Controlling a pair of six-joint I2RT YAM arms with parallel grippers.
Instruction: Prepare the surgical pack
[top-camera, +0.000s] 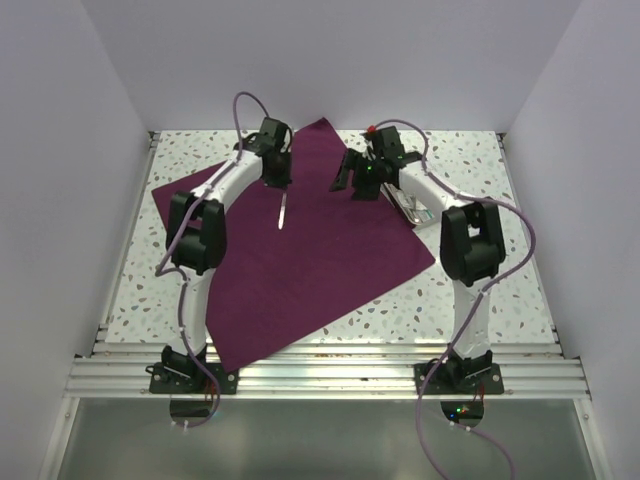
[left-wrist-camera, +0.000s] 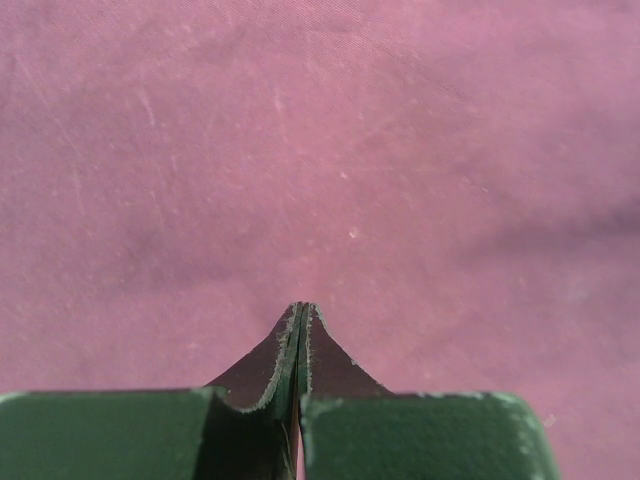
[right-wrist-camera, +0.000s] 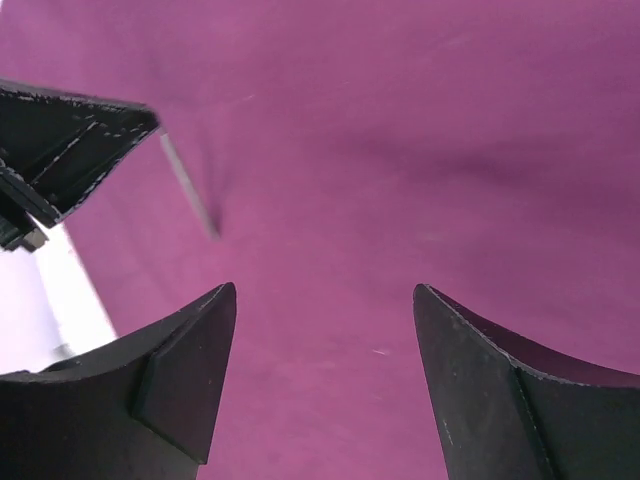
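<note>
Surgical pack: one deep purple drape, spread flat as a diamond over the middle of the speckled counter. Its far corner points at the back wall and its near corner reaches the arms' rail.
Fold state: fully open, no fold visible, so I judge the preparing has barely begun.
How it will handle: likely light, soft and limp. It should sag from any single hold, wrinkle readily and slide over the smooth counter rather than stay put.
Where to take hold: a corner or a free edge, pinched thin between the fingers. Two neighbouring corners, one per hand, would probably carry a fold over evenly; a pinch in the middle would only bunch it.
Left hand: clenched, fingers pressed together above the drape's far-left part.
Slender instrument: one thin silvery rod just beside the left hand, over the drape. I cannot tell whether it is held or lying there.
Right hand: released, fingers wide apart with only purple cloth between them, over the drape's far-right part.
Steel tray: one, only a shiny strip showing at the drape's right edge beside the right arm.
Count: one drape, one tray, one instrument, two hands.
</note>
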